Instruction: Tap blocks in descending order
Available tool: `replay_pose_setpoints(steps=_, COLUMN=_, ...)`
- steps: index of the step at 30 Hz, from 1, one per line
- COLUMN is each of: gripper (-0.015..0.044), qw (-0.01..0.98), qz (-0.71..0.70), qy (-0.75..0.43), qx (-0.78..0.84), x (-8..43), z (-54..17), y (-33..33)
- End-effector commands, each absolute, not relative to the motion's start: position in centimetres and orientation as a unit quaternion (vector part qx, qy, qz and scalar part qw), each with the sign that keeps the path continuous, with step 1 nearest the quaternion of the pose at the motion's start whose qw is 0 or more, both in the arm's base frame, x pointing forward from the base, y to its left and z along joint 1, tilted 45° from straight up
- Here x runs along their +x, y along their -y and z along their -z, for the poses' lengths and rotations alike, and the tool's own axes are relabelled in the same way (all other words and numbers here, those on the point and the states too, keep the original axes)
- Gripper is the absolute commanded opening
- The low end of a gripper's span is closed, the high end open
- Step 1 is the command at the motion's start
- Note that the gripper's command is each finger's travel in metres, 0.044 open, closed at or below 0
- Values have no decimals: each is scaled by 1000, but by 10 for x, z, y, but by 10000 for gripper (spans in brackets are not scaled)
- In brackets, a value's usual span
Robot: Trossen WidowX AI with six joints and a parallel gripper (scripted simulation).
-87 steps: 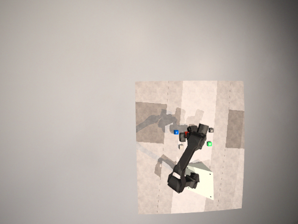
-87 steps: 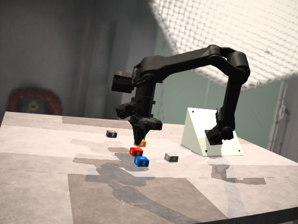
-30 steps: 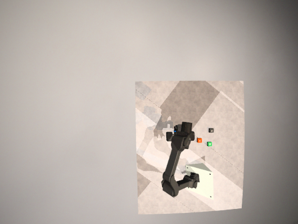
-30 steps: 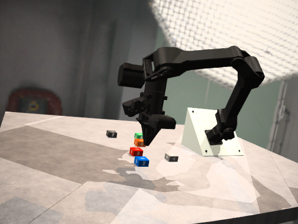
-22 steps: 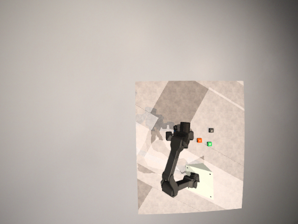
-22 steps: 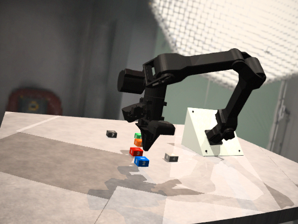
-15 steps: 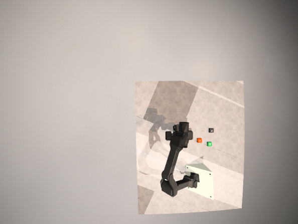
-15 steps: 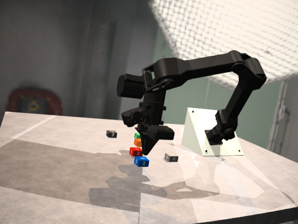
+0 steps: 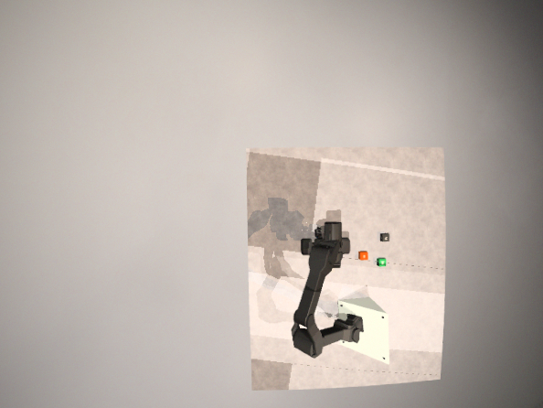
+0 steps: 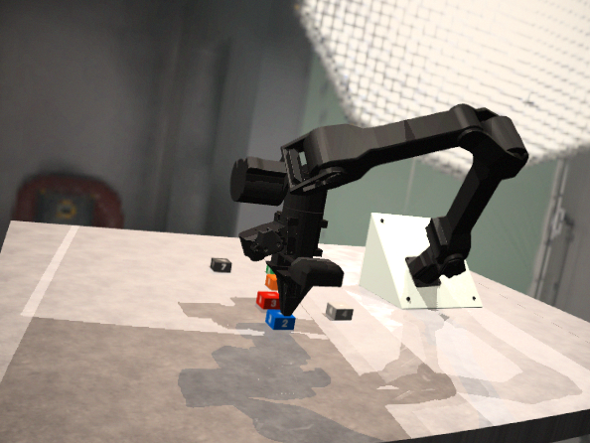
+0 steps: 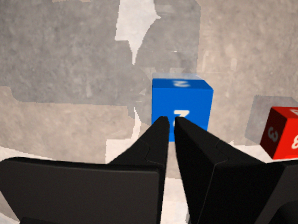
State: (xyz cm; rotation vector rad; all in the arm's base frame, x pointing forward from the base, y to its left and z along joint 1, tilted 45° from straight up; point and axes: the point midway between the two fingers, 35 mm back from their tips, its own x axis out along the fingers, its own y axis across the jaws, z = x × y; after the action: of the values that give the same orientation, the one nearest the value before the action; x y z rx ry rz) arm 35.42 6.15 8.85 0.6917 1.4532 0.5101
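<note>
Gripper (image 10: 287,309) poised over the blue block (image 10: 280,321)

Its jaws were closed on nothing; the exterior view showed the red block (image 10: 266,300) just behind, both hidden under the arm in the top view.

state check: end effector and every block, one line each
end effector: shut, holding nothing, tips low at the blue block
blue block, digit 2: flat on the table, directly under the tips; contact not clear
red block, digit 3: flat, untouched now
orange block: flat, partly hidden
green block: flat, apart from the arm
black block, digit 7: flat, alone
grey block, digit 4: flat, alone
</note>
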Motion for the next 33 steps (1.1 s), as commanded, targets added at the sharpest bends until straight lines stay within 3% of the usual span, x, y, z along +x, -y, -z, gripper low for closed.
replay_pose_setpoints(steps=1, gripper=20, qw=664, qz=-227, qy=-643, qx=306, x=353, z=-101, y=-49)
replay_pose_setpoints(steps=18, gripper=20, qw=664, qz=-226, qy=-644, qx=306, x=347, z=-165, y=13)
replay_pose_setpoints(steps=33, gripper=20, qw=664, qz=-222, qy=-647, qx=304, x=262, z=-31, y=144)
